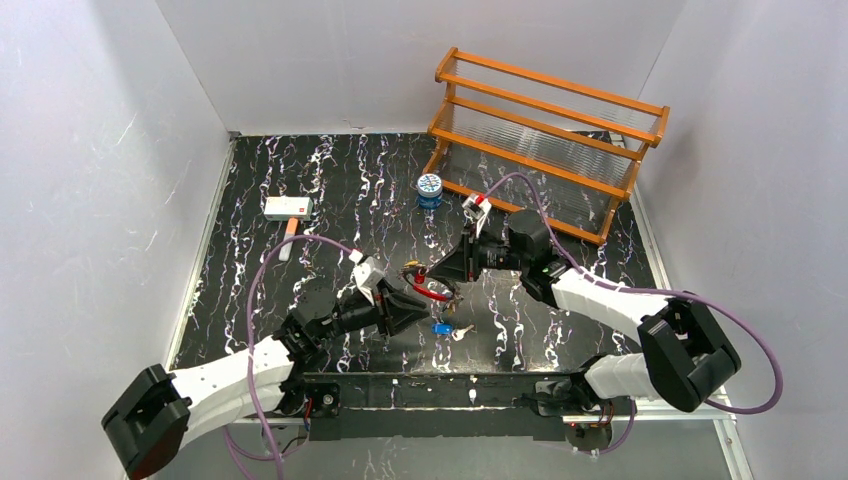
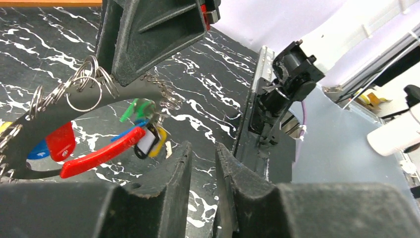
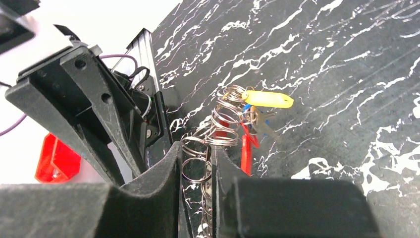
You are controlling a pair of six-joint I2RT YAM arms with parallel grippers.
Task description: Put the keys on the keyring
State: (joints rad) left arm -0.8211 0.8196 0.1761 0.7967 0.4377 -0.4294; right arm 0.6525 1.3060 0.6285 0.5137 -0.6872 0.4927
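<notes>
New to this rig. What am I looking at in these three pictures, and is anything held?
Two robot arms are bolted at the near edge of a table. One picture looks down from above; the other two come from wrist cameras, each showing its own tool's fingers at the bottom. On the table lie a loose blue key, a small tin, a white object with an orange handle and an orange rack. The right tool pinches the keyring, a bunch of metal loops with coloured keys. The left tool, beside it, grips nothing.

Table [image 1: 300,170] bears rack [image 1: 548,140], tin [image 1: 429,189], seemingly a blue key [image 1: 441,329].
</notes>
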